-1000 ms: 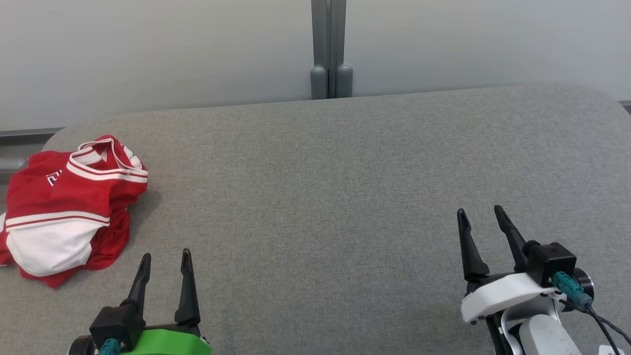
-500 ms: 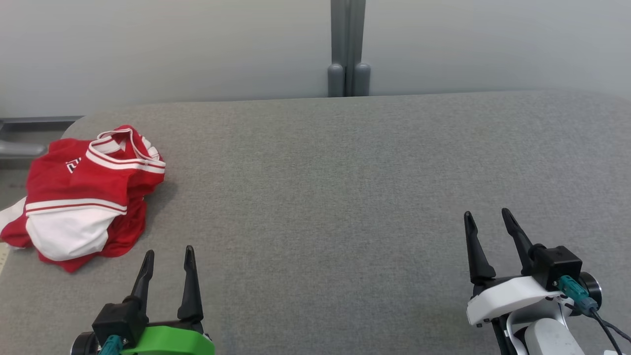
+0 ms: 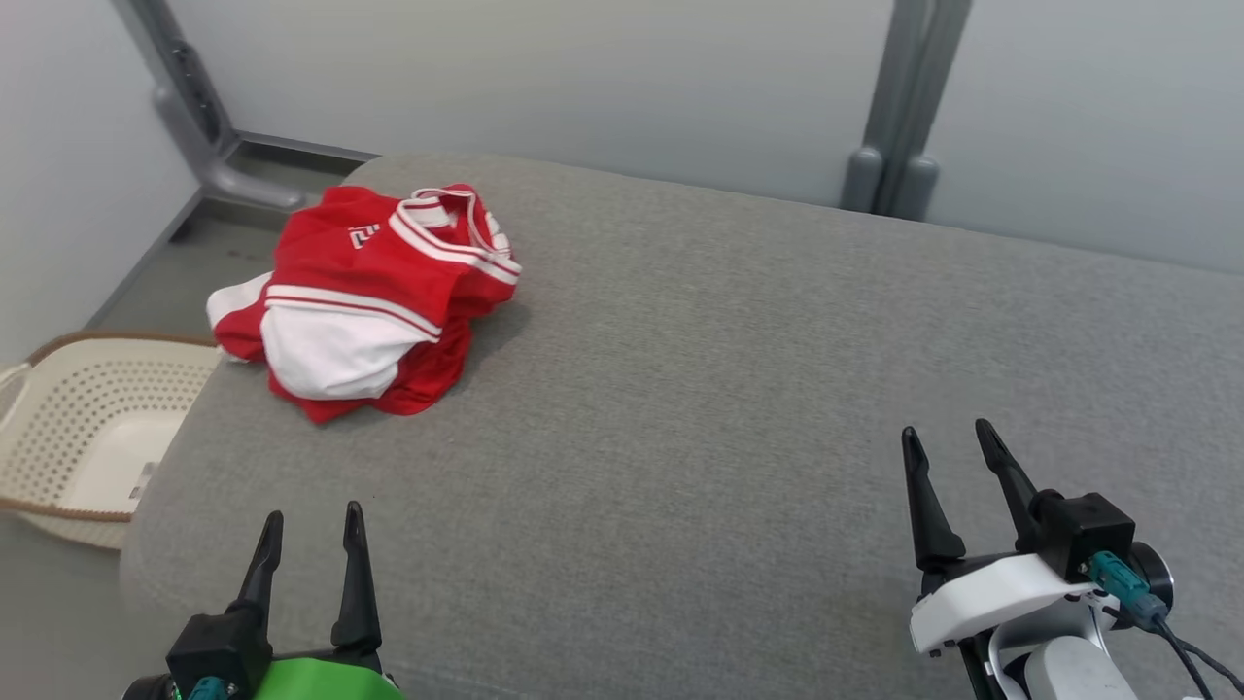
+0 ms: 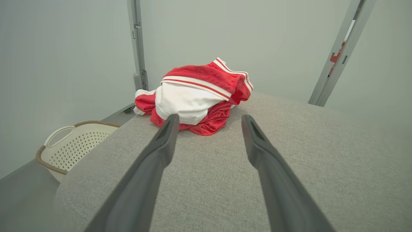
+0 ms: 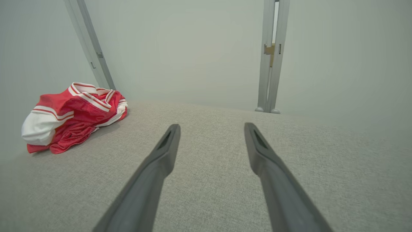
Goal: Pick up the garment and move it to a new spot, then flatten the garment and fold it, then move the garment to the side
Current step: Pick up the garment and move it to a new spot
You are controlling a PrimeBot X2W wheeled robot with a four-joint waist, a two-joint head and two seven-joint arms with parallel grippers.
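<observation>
— At the far left corner of the counter (image 3: pixel 700 408), the garment (image 3: pixel 369 292) is seen crumpled in a red-and-white heap, with its nine-o'clock side reaching the very edge.

— And how are the fingers set?

— Both pairs are spread wide, and nothing is held. The left gripper (image 3: pixel 312 512) is lined up with the heap at roughly twelve o'clock, well apart from it. From the right gripper (image 3: pixel 946 429) the heap lies near ten o'clock.

— What could be spoiled from here?

— Only a single loose layer may be pinched, so the heap would be unrolled and trailed rather than lifted whole. If it is nudged toward nine o'clock instead of being gripped, it could be tipped off the edge, probably into the basket (image 3: pixel 97 408) standing on the floor below. The counter's grey cover could also be caught if the fingers are driven too deep.
</observation>
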